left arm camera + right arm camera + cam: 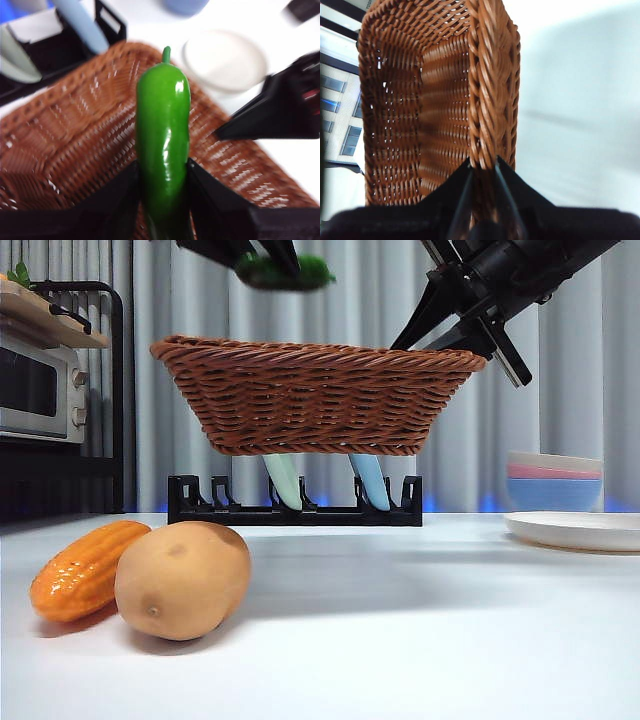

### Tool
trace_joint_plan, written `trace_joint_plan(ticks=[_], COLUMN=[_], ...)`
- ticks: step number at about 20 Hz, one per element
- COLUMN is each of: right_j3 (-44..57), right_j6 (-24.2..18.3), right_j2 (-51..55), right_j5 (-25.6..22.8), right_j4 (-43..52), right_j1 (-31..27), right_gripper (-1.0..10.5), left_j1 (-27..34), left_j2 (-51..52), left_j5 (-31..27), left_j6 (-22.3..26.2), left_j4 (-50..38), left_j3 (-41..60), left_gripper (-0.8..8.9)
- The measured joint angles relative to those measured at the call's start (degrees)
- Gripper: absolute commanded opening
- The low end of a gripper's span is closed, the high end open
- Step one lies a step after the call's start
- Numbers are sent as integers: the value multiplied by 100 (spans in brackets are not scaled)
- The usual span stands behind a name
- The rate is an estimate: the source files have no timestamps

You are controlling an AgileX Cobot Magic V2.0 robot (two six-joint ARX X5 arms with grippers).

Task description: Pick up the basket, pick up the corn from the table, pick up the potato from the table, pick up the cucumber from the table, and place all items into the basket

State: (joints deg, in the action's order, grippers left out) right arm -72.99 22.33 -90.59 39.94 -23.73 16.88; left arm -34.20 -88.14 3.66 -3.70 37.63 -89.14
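Above the table [400, 640], the basket [315, 395] hangs in the air, the right gripper [483, 167] pinching its braided rim at one end, jaws closed on the wicker. Over its open top the left gripper [163, 175] holds the cucumber [163, 150], its jaws pressed against both sides of the green body. On the table near the front lie the corn [85, 570] and the potato [182, 580], touching each other. Behind the basket stands a black rack [295, 505] holding two plates, with stacked bowls [555, 480] off to the side.
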Motion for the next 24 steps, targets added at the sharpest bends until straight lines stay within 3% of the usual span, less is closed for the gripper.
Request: trace_joint_plan(ticks=[6,9,18,24], right_j3=[0,0,0,-2], right_j6=[81,85,83,90], right_j2=[-4,-11,-11,-192], right_j5=[96,87,192,120], right_j4=[-44,-20,17,-2], right_j1=[0,-11,-111,-546], right_gripper=[-17,-17,-17,-17], left_j1=[-262,-280,-317,-332], left_j2=[-1071,-1113,-920,525], left_j5=[-214,-334,-308,-354], left_j6=[-42,-79,-76,26], left_j4=[0,7,514,1668], left_j3=[0,0,-315,-627], left_gripper=[28,562,571,571])
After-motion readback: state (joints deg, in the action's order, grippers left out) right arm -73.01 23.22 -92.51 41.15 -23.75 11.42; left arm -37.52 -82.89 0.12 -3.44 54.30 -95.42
